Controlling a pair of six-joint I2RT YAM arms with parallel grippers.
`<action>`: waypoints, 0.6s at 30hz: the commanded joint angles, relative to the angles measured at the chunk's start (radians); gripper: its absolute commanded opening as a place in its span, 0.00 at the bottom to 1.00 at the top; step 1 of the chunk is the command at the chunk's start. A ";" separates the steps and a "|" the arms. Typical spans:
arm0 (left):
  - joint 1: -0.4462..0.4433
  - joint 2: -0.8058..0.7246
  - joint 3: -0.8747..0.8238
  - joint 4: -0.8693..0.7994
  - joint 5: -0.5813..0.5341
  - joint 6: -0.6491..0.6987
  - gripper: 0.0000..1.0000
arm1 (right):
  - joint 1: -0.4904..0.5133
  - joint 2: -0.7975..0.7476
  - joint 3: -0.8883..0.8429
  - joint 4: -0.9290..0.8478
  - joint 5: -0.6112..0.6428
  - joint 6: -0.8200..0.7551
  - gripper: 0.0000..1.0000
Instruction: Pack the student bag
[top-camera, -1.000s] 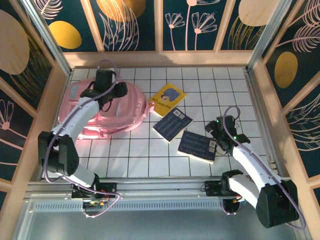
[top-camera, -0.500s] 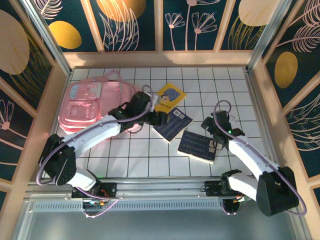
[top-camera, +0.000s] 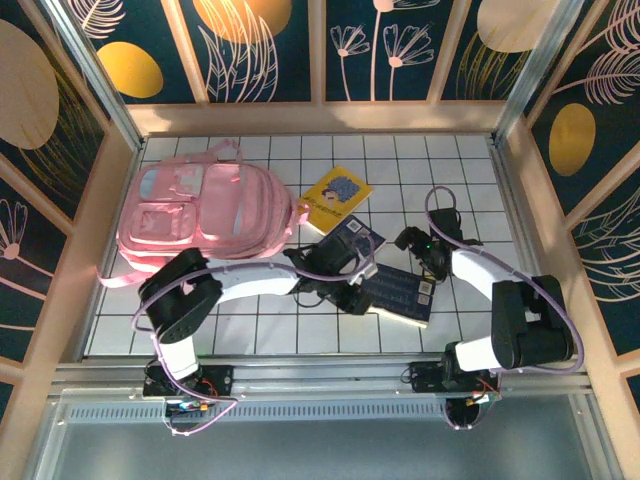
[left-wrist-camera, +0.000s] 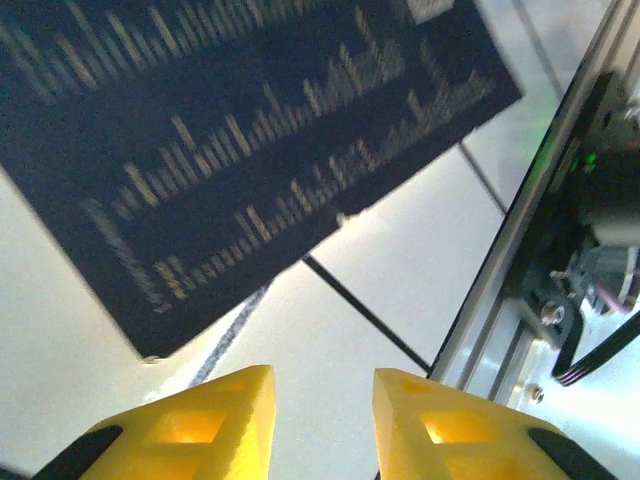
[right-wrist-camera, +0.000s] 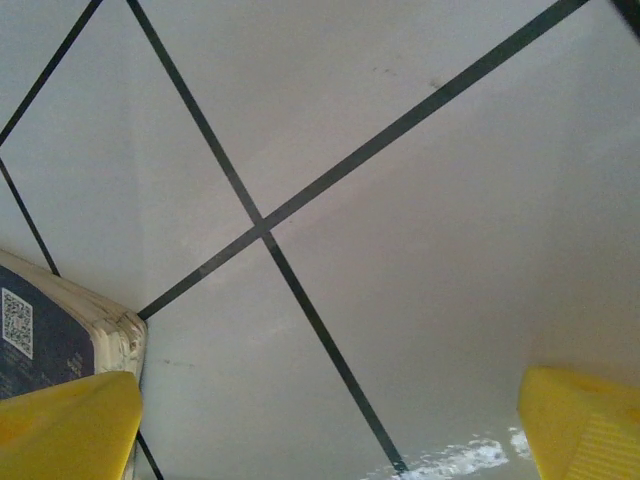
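Observation:
The student bag (top-camera: 200, 210), a big pink backpack with pale patches, lies flat at the back left. My left arm reaches across to the right, well away from it. The left gripper (top-camera: 352, 297) hovers low at the left corner of the nearer dark book (top-camera: 398, 292). In the left wrist view its yellow fingers (left-wrist-camera: 215, 420) stand a small gap apart over bare tile, with that dark book (left-wrist-camera: 240, 150) just ahead. My right gripper (top-camera: 410, 242) is wide open over bare tile by the book's far corner (right-wrist-camera: 60, 330), nothing between its fingers (right-wrist-camera: 70, 430).
A second dark book (top-camera: 345, 245) lies between the backpack and the nearer one. A yellow book (top-camera: 335, 197) lies behind it. The metal rail (left-wrist-camera: 560, 220) runs along the table's near edge. Wooden walls close in the tiled table (top-camera: 440, 170).
My left arm has swung from over the backpack to the right, down to the nearer dark book, and its jaws have narrowed. The right gripper has shifted back and left.

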 joint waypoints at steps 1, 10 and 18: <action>-0.008 0.048 0.034 0.018 0.058 0.022 0.32 | -0.006 0.011 0.017 0.004 -0.031 -0.010 0.97; -0.004 0.162 0.118 0.007 -0.122 0.000 0.40 | 0.006 -0.015 -0.050 0.004 -0.080 -0.010 0.97; 0.089 0.206 0.231 -0.009 -0.202 -0.019 0.40 | 0.028 -0.090 -0.119 -0.016 -0.089 0.000 0.97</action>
